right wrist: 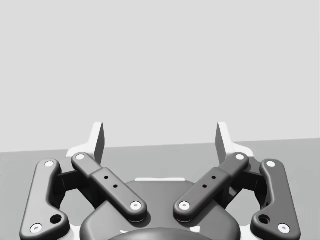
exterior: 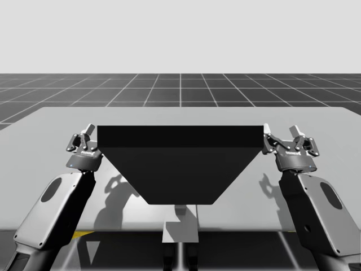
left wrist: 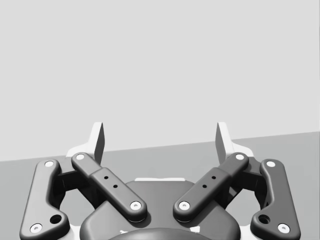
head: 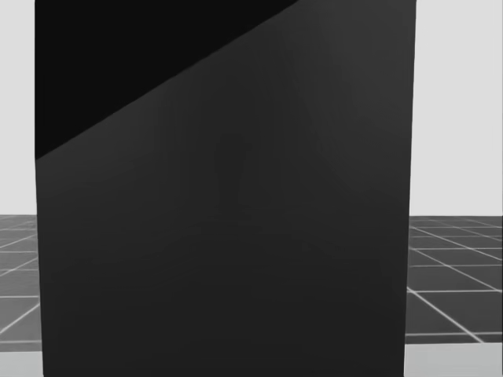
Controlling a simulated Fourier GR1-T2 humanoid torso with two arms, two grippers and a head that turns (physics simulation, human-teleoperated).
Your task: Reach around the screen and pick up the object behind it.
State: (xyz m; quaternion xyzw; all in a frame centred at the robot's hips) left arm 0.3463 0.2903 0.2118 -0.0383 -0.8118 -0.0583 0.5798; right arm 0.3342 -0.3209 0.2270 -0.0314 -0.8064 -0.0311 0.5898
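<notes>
My left pincer (left wrist: 160, 137) and right pincer (right wrist: 160, 137) stand wide open, empty, flanking the dark screen (exterior: 180, 164) on the bench (exterior: 56, 118). The object is hidden behind it; I judge one arm should swing wide past the screen's edge, pincer open.

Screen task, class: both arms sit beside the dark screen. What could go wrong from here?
1. The screen blocks the head view, so reaching behind it would be blind and may miss.
2. The left end effector and right end effector, both open, sit close to the screen's upper corners in the high view; swinging inward could knock it over.
</notes>
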